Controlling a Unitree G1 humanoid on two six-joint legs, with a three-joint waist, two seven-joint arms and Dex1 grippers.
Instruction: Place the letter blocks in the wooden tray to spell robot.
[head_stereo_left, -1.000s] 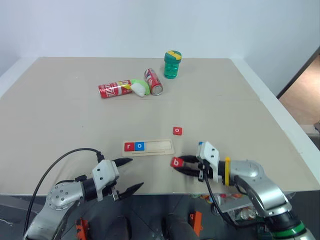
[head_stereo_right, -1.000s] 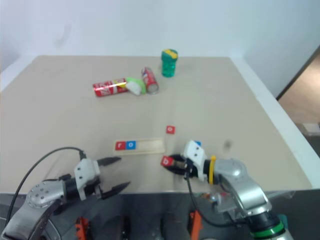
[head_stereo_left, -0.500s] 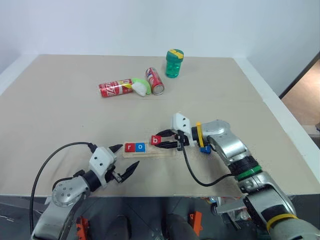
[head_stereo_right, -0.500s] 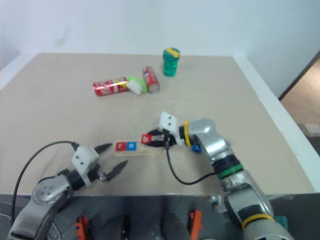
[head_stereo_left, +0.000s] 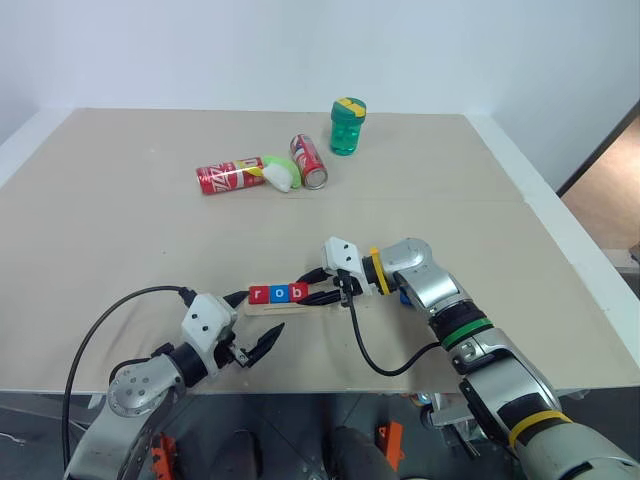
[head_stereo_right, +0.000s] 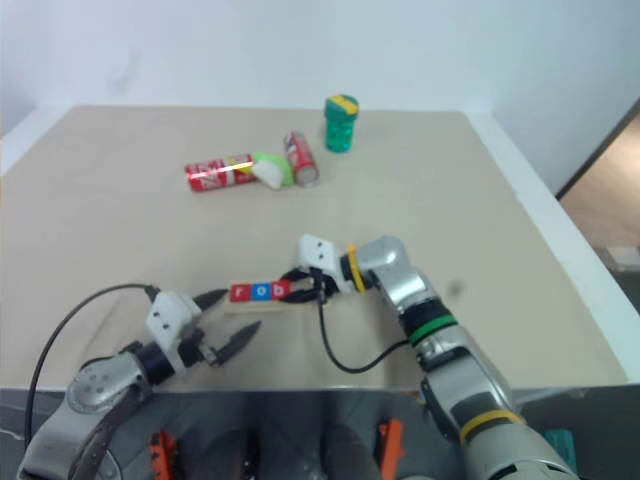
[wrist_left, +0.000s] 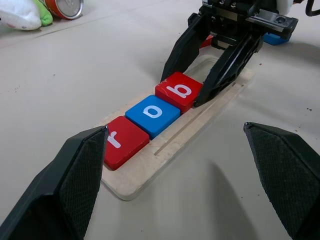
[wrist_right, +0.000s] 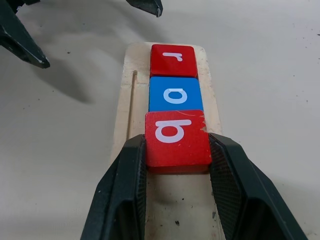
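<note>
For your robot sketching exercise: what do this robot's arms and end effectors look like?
Both arms are silver-grey metal. Each end effector, left and right, has a white block behind two black pointed fingers. A black cable loops from each; the right arm carries yellow and green bands.

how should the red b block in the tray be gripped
By its two opposite side edges, coming low along the wooden tray from its empty end. The b block lies flat with the blue o block against its far edge, so only its sides are free; the right gripper clamps them.
</note>
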